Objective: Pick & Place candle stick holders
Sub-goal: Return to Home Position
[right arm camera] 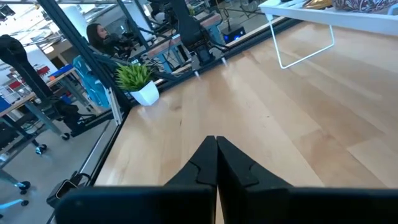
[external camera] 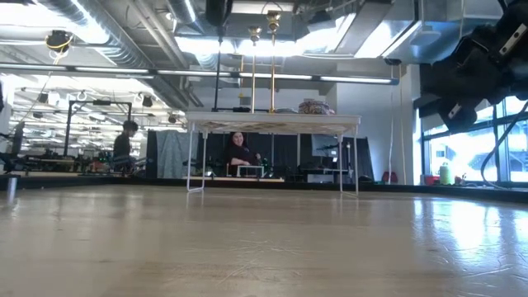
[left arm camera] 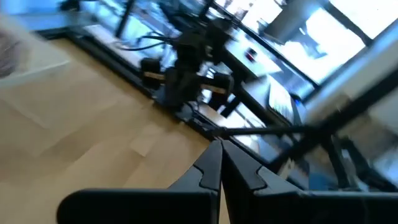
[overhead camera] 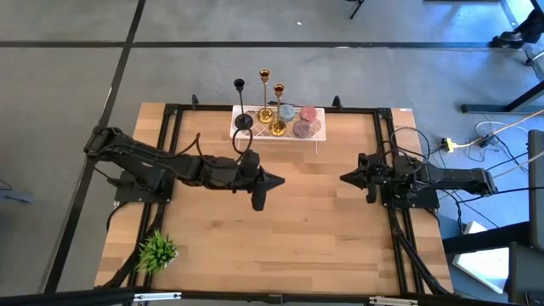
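Note:
Three candle stick holders stand by their round bases on a white raised stand (overhead camera: 316,137) at the table's far middle: a black one (overhead camera: 241,104) and two gold ones (overhead camera: 264,92) (overhead camera: 278,107). Their stems also show in the low view, black (external camera: 219,62) and gold (external camera: 252,70) (external camera: 271,62). My left gripper (overhead camera: 279,180) is shut and empty above the table's middle, on the near side of the stand, pointing toward the right edge; its shut fingertips (left arm camera: 221,147) face the right arm. My right gripper (overhead camera: 344,178) is shut and empty near the right edge, its tips (right arm camera: 216,140) pointing across the table.
Small pink and pale round jars (overhead camera: 306,115) share the stand with the holders. A small green plant (overhead camera: 156,250) in a white pot (right arm camera: 147,93) sits at the near left corner. A black frame (overhead camera: 170,127) runs along the table's sides. People sit in the room behind (external camera: 239,153).

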You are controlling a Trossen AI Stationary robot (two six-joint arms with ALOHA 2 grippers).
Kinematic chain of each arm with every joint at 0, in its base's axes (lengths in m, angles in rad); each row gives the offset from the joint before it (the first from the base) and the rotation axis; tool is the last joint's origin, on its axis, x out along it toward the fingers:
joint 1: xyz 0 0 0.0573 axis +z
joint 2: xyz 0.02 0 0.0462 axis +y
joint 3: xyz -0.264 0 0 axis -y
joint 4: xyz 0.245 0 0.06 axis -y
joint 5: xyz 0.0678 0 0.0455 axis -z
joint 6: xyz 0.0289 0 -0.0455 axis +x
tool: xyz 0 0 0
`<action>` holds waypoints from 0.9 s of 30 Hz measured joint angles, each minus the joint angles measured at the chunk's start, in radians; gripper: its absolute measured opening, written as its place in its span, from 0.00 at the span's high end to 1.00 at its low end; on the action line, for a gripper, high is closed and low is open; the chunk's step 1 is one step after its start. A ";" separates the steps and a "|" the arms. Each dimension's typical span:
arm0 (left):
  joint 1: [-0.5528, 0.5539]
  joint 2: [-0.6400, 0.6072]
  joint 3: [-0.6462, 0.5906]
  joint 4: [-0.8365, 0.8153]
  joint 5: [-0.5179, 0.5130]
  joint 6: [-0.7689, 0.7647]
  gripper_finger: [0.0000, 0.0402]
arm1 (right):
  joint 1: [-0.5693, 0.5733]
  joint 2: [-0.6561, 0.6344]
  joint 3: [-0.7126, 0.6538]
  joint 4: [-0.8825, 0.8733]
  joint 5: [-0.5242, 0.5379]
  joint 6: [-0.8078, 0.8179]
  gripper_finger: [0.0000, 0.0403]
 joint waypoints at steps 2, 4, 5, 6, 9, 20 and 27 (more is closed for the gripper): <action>0.011 -0.001 -0.001 0.004 0.055 0.072 1.00 | 0.000 0.000 0.000 0.000 0.000 -0.002 1.00; 0.013 -0.008 -0.030 0.030 0.088 0.130 1.00 | 0.000 0.000 0.000 0.000 0.000 -0.003 1.00; 0.013 -0.011 -0.050 0.051 0.093 0.145 1.00 | 0.000 0.000 0.000 0.000 0.000 -0.003 1.00; 0.013 -0.011 -0.075 0.083 0.095 0.153 1.00 | 0.000 0.000 0.000 0.000 0.000 -0.003 1.00; 0.013 -0.046 -0.186 0.175 0.105 0.156 1.00 | 0.000 0.000 0.000 0.000 0.000 -0.003 1.00; 0.006 -0.470 -0.631 0.535 0.054 0.371 1.00 | 0.000 0.000 0.000 0.000 -0.002 -0.003 1.00; 0.006 -0.668 -0.803 0.464 0.030 0.588 1.00 | 0.000 0.000 0.000 0.000 -0.003 -0.003 1.00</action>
